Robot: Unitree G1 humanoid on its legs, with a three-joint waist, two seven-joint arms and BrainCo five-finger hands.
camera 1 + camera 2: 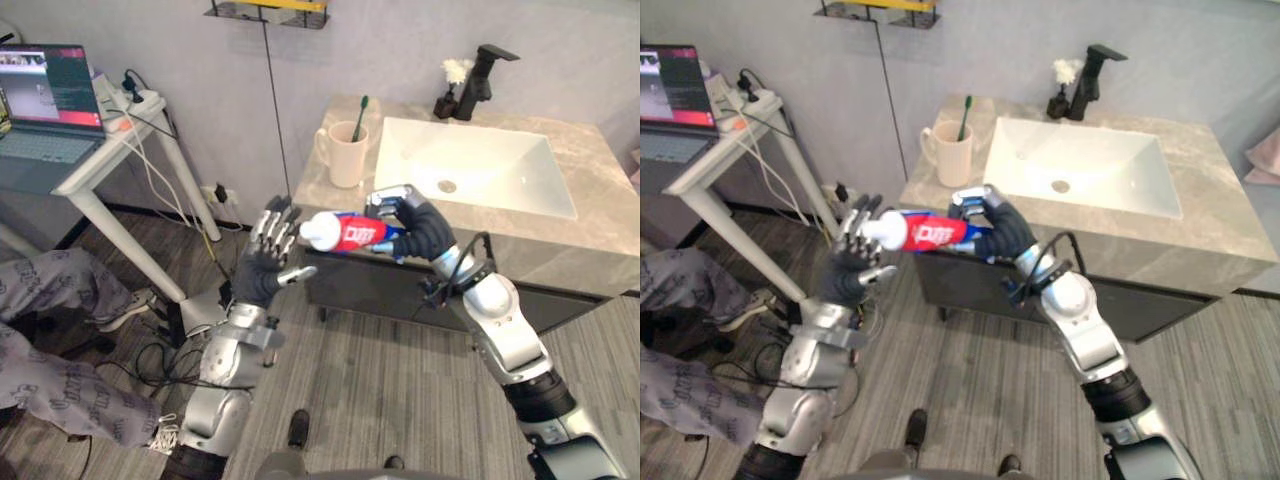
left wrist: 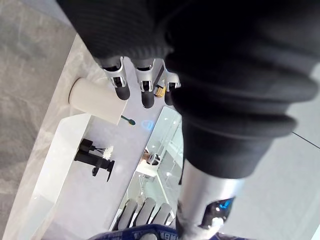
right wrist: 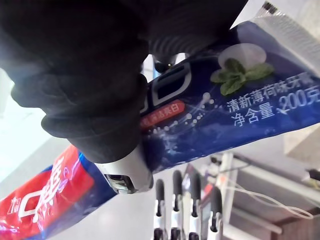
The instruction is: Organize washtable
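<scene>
Mid-air in R hand (image 1: 420, 232), toothpaste tube (image 1: 352, 234) horiz, cap (image 1: 317, 232) toward L hand (image 1: 262, 268)

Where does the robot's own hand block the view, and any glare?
Left wrist view: the dark cover of the left hand hides much; right wrist view: the right hand and toothpaste tube block most; left eye view: sink bright, no harsh glare.

Toothpaste tube (image 1: 350, 233): blue portion partly hidden under the curled fingers of the right hand (image 1: 415, 228), cap end overlapping the fingertips of the left hand (image 1: 262, 270), contact undeterminable; toothbrush (image 1: 359, 117): lower shaft concealed inside mug (image 1: 346, 155), beyond the right hand; laptop (image 1: 45, 100): cut by picture edge, beyond the left hand.
</scene>
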